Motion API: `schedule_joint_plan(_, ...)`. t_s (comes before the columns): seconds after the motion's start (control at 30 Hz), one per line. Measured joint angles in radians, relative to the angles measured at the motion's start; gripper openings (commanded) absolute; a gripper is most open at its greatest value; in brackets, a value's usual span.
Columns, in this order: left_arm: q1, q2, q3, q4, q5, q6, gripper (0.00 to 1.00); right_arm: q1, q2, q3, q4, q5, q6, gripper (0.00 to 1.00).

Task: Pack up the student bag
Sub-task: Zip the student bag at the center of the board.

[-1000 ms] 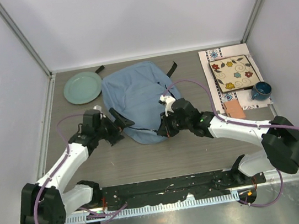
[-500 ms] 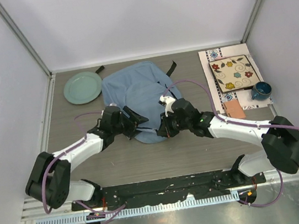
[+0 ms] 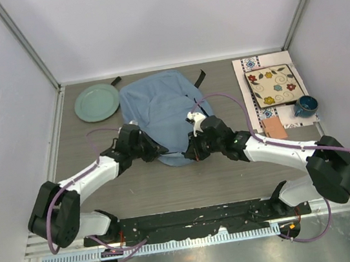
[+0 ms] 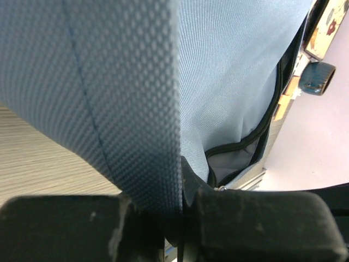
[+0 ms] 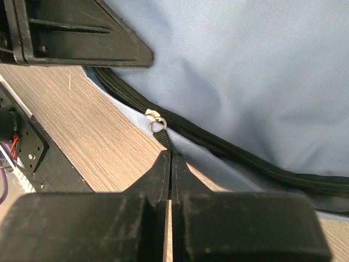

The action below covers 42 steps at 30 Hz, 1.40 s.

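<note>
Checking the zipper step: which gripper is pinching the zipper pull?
The right gripper, shut on the zipper pull of the student bag. The left gripper instead clamps a fold of the bag's blue fabric.

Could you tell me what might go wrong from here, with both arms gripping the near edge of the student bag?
The right gripper pinches only the thin zipper pull between the tips of its fingers; it could slip out under a tug.
The left gripper clamps just a fold of the student bag; the soft fabric may slide free and the bag drag along.
The grippers sit close together and might collide.
</note>
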Motion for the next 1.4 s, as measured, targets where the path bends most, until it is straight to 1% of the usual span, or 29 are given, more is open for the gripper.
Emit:
schedule_joint_plan(0.13, 0.076, -0.063, 0.000, -0.079, 0.047, 0.087, 0.00, 0.000, 0.000, 0.003, 0.025, -0.006, -0.005, 0.01)
schedule_joint_plan(0.2, 0.137, -0.090, -0.001, -0.115, 0.090, 0.129, 0.00, 0.000, 0.000, 0.008, 0.037, -0.010, -0.010, 0.01)
schedule_joint_plan(0.27, 0.227, -0.109, -0.001, -0.148, 0.163, 0.185, 0.00, 0.000, 0.000, 0.009, 0.050, -0.013, -0.011, 0.01)
schedule_joint_plan(0.37, 0.317, -0.106, 0.003, -0.200, 0.237, 0.261, 0.00, -0.003, 0.000, 0.010, 0.047, -0.012, -0.017, 0.01)
schedule_joint_plan(0.5, 0.381, -0.074, 0.031, -0.255, 0.311, 0.335, 0.01, -0.006, 0.000, 0.010, 0.033, -0.019, -0.018, 0.01)
schedule_joint_plan(0.53, 0.393, -0.063, 0.038, -0.263, 0.328, 0.348, 0.09, -0.008, 0.000, 0.010, 0.034, -0.023, -0.017, 0.01)
schedule_joint_plan(0.6, 0.411, -0.044, 0.053, -0.276, 0.351, 0.366, 0.20, -0.008, 0.000, 0.010, 0.034, -0.030, -0.017, 0.01)
schedule_joint_plan(0.63, 0.418, -0.037, 0.059, -0.281, 0.359, 0.375, 0.42, -0.010, 0.000, 0.010, 0.034, -0.035, -0.017, 0.01)
schedule_joint_plan(0.67, 0.425, -0.033, 0.063, -0.284, 0.363, 0.382, 0.53, -0.010, 0.000, 0.010, 0.034, -0.040, -0.017, 0.01)
schedule_joint_plan(0.7, 0.432, -0.032, 0.065, -0.283, 0.360, 0.393, 0.61, -0.012, 0.000, 0.008, 0.033, -0.043, -0.017, 0.01)
schedule_joint_plan(0.73, 0.444, -0.032, 0.067, -0.278, 0.354, 0.394, 0.73, -0.014, 0.000, 0.003, 0.031, -0.044, -0.017, 0.01)
schedule_joint_plan(0.8, 0.463, -0.032, 0.071, -0.263, 0.352, 0.393, 0.85, -0.020, 0.000, -0.009, 0.020, -0.048, -0.016, 0.01)
schedule_joint_plan(0.87, 0.472, -0.036, 0.072, -0.254, 0.349, 0.380, 0.88, -0.024, 0.000, -0.019, 0.014, -0.050, -0.014, 0.01)
schedule_joint_plan(0.9, 0.473, -0.043, 0.072, -0.256, 0.346, 0.373, 0.93, -0.025, 0.000, -0.021, 0.013, -0.050, -0.014, 0.01)
schedule_joint_plan(0.97, 0.473, -0.073, 0.068, -0.259, 0.335, 0.344, 0.98, -0.025, 0.000, -0.021, 0.014, -0.050, -0.014, 0.01)
schedule_joint_plan(1.17, 0.454, -0.313, -0.038, -0.260, 0.282, 0.183, 0.99, -0.025, 0.000, -0.021, 0.014, -0.051, -0.014, 0.01)
schedule_joint_plan(1.27, 0.394, -0.436, -0.080, -0.283, 0.225, 0.086, 1.00, -0.025, 0.000, -0.021, 0.014, -0.052, -0.014, 0.01)
schedule_joint_plan(1.33, 0.333, -0.484, -0.090, -0.287, 0.178, 0.021, 1.00, -0.025, 0.002, -0.021, 0.014, -0.053, -0.014, 0.01)
schedule_joint_plan(1.4, 0.246, -0.510, -0.090, -0.285, 0.125, -0.039, 1.00, -0.025, 0.006, -0.021, 0.014, -0.053, -0.014, 0.01)
